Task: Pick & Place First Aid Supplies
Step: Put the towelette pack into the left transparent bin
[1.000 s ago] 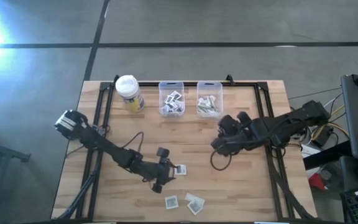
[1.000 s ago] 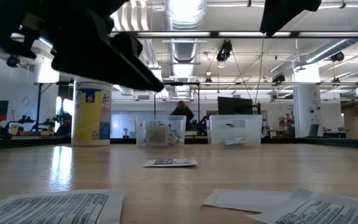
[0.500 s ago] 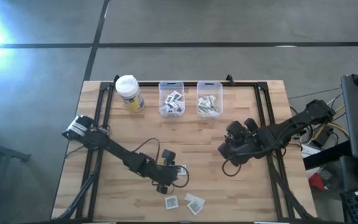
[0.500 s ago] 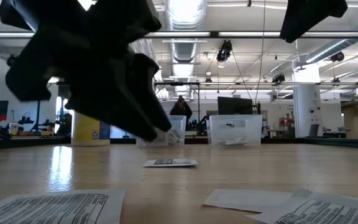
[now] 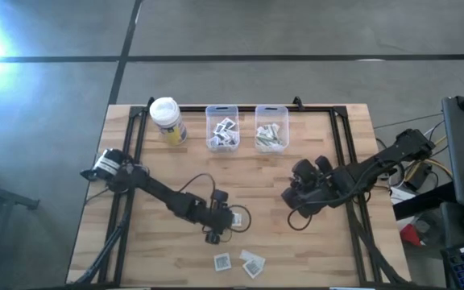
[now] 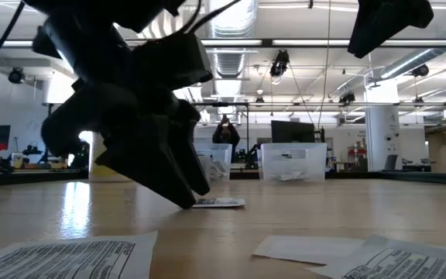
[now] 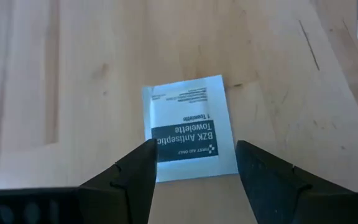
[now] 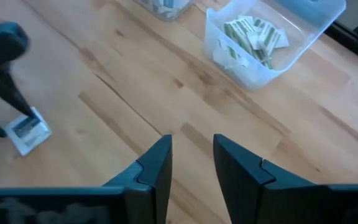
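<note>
Wooden table fills the lower middle of your overhead view, with a black frame around its edge and both dark arms reaching in over it. At the far edge you have a yellow container with a white lid, then two clear bins side by side: the left bin holds square white packets with dark patches, the right bin holds narrow greenish strips, which also show in the right wrist view. Your left gripper is low over the near middle of the table, its fingers spread apart with one on each side of a square towelette packet that lies flat on the wood; the fingertips stand at the packet's near corners and nothing is clamped. From table height that gripper comes down right beside the same packet. Your right gripper waits above the table's right half, well apart from the packet, its fingers standing a little apart with only bare wood between them. Three more packets lie near the front edge, one alone and two overlapping to its right.
</note>
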Available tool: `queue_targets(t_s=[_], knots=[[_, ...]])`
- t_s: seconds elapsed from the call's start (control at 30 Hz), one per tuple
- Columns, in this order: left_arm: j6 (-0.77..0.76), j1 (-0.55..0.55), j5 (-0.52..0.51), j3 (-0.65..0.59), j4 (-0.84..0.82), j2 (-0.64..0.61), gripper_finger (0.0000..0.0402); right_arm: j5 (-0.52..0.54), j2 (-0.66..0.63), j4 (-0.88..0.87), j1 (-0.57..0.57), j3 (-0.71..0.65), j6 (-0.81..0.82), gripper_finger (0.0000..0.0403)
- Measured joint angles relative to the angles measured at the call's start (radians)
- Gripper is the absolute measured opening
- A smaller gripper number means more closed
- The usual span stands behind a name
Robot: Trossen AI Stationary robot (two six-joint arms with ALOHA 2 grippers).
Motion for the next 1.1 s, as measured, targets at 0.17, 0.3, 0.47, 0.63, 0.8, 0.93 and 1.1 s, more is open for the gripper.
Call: queue_targets(t_s=[0.17, 0.3, 0.47, 0.63, 0.8, 0.93, 1.1], knots=[[-0.011, 0.052, 0.123, 0.0, -0.01, 0.0, 0.0213, 0.0, -0.001, 0.015, 0.0, 0.006, -0.018, 0.0108], [-0.03, 0.078, 0.146, 0.0, -0.028, 0.0, 0.0211, -0.001, -0.001, 0.038, 0.002, 0.006, -0.032, 0.0104], [-0.03, 0.082, 0.14, 0.0, -0.043, -0.001, 0.0191, -0.003, -0.001, 0.04, 0.002, 0.006, -0.035, 0.0099], [-0.029, 0.082, 0.137, -0.002, -0.048, -0.008, 0.0159, -0.003, -0.001, 0.043, 0.002, 0.006, -0.035, 0.0095], [-0.022, 0.075, 0.126, -0.002, -0.059, -0.024, 0.0129, -0.004, -0.001, 0.05, 0.003, 0.007, -0.035, 0.0094], [-0.014, 0.069, 0.119, -0.005, -0.077, -0.046, 0.0108, -0.006, -0.001, 0.054, 0.004, 0.007, -0.035, 0.0099], [-0.006, 0.066, 0.119, -0.005, -0.081, -0.065, 0.0086, -0.007, -0.001, 0.057, 0.006, 0.006, -0.035, 0.0103]])
